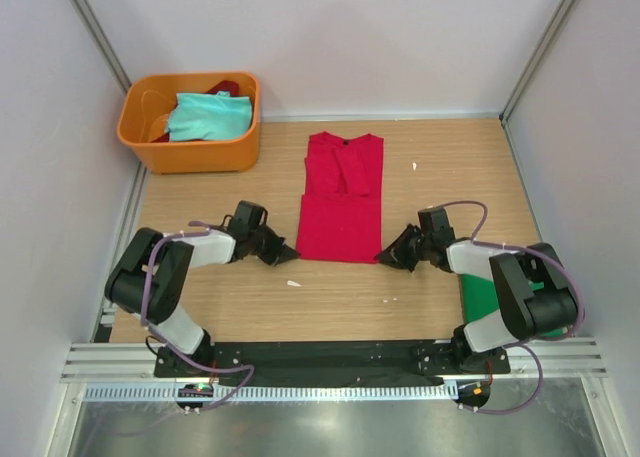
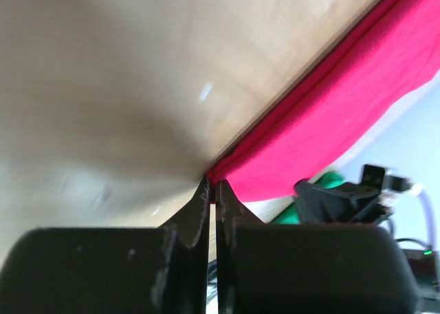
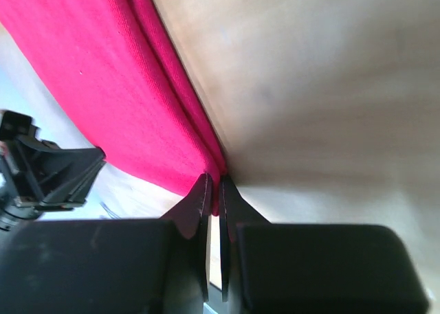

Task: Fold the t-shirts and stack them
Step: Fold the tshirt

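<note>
The left arm (image 1: 165, 277) and the right arm (image 1: 520, 287) rise from their bases at the near edge, bend at the elbow and reach low over the desk (image 1: 340, 302), wrists turned in toward each other. The left gripper (image 1: 285, 252) points right, its fingers pinched together on the near left corner of the red t-shirt (image 1: 340, 222). The right gripper (image 1: 385, 259) points left, pinched likewise on the near right corner.

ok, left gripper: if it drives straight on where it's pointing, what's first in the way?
The red t-shirt: the left gripper has its jaws shut at the shirt's near left corner, apparently pinching it. Past that, along the near hem, the right gripper faces it at the other corner.
</note>
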You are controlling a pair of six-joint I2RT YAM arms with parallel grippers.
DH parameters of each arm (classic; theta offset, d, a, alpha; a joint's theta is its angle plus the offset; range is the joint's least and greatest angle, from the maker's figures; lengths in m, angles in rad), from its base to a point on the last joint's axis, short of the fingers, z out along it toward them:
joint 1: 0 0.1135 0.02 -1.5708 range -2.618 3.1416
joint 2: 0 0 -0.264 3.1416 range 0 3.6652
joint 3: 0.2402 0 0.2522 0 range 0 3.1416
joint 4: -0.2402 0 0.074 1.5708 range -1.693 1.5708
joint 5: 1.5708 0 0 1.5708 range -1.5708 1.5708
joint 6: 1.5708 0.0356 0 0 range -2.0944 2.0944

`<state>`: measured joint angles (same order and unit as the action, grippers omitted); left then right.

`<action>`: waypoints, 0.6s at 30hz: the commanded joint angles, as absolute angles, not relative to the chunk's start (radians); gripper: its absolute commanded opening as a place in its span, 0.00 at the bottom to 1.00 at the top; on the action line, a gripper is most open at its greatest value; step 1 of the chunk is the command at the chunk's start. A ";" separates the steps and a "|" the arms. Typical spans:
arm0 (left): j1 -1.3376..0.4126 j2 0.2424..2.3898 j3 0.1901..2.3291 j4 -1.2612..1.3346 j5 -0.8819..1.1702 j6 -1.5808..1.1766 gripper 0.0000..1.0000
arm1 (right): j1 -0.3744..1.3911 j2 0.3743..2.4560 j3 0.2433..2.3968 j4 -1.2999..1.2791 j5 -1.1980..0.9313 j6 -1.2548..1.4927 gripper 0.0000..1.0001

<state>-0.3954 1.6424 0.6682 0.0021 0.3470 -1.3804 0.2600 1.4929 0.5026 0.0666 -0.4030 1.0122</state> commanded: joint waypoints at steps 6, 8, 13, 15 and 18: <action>-0.580 1.324 0.488 -0.170 0.164 -1.408 0.00 | 0.275 1.179 0.361 -0.287 -0.402 0.779 0.02; -0.661 1.208 0.448 -0.204 0.109 -1.446 0.00 | 0.279 1.056 0.342 -0.389 -0.405 0.766 0.02; -0.909 0.971 0.419 -0.380 -0.055 -1.581 0.00 | 0.299 0.807 0.296 -0.619 -0.437 0.769 0.02; -0.980 0.905 0.425 -0.457 -0.118 -1.620 0.00 | 0.311 0.708 0.275 -0.667 -0.451 0.778 0.02; -1.093 0.865 0.425 -0.491 -0.179 -1.699 0.00 | 0.322 0.623 0.270 -0.768 -0.476 0.798 0.02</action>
<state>-1.0180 0.8921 0.4213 -0.3553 -0.0242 -1.5902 0.3088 0.6849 0.2768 -0.6029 -0.4564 0.8028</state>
